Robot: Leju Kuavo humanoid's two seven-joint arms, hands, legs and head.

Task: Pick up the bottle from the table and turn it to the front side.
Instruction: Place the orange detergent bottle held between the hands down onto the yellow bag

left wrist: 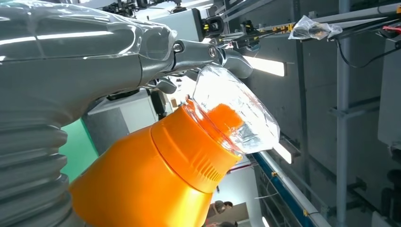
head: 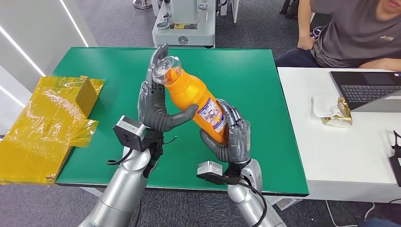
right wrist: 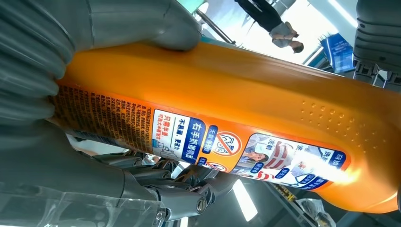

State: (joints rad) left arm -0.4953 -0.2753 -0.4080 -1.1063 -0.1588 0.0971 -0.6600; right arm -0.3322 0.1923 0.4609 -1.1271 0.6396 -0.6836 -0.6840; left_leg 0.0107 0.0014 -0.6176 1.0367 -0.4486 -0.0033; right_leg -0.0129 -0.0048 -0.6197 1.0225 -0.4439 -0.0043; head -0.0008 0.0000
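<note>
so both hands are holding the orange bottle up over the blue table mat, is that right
Not quite: the table mat is green, not blue, as the head view shows. The rest holds: the left hand and the right hand both hold the orange bottle up over it.
</note>
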